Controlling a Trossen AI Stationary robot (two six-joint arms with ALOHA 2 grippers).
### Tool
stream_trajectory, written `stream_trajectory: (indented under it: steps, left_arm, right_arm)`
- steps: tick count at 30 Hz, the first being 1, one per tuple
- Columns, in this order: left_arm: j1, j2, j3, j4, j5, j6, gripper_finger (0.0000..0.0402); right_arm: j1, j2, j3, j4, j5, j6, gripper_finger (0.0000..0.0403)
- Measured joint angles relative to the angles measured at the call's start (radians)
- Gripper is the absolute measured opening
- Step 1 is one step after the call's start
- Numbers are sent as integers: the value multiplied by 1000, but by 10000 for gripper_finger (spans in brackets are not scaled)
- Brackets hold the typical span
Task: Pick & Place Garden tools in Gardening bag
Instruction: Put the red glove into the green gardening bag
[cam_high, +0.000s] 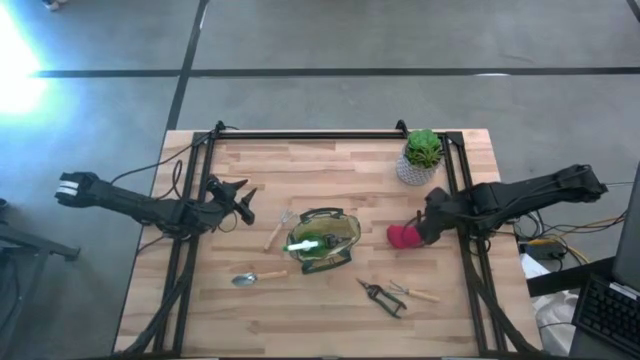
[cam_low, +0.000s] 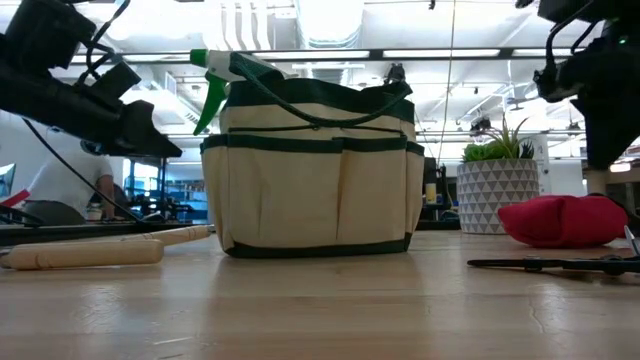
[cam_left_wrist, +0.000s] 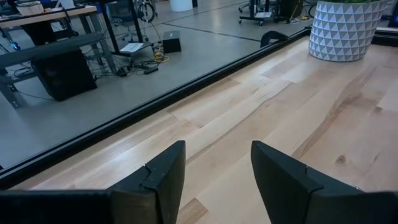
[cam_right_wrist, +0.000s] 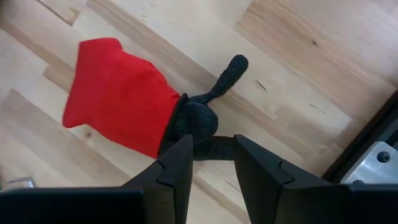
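The olive-tan bag (cam_high: 327, 240) stands at mid-table with a bright green spray bottle (cam_high: 304, 243) sticking out of its mouth; both also show in the low view (cam_low: 315, 170). A red glove (cam_high: 402, 236) with black fingers lies flat to the right of the bag. My right gripper (cam_right_wrist: 212, 144) is open just above it, with a black glove finger (cam_right_wrist: 211, 148) showing between its fingertips. My left gripper (cam_high: 246, 200) is open and empty, left of the bag. A wooden-handled fork (cam_high: 275, 232), a trowel (cam_high: 255, 278) and the shears (cam_high: 383, 298) lie on the table.
A green plant in a white patterned pot (cam_high: 420, 158) stands at the far right, just behind my right gripper. Another wooden-handled tool (cam_high: 418, 292) lies beside the shears. A black frame rail (cam_high: 330, 135) runs along the table's far edge.
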Motion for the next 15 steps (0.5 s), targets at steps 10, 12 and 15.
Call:
stream_trajectory:
  steps: [10,12,15]
  left_arm:
    - [0,0,0,0,0,0,186]
    - [0,0,0,0,0,0,186]
    - [0,0,0,0,0,0,186]
  right_arm:
    - [0,59,0,7,-3,0,119]
    - [0,62,-2,13,-4,0,121]
    - [0,60,-20,52,-24,-2,121]
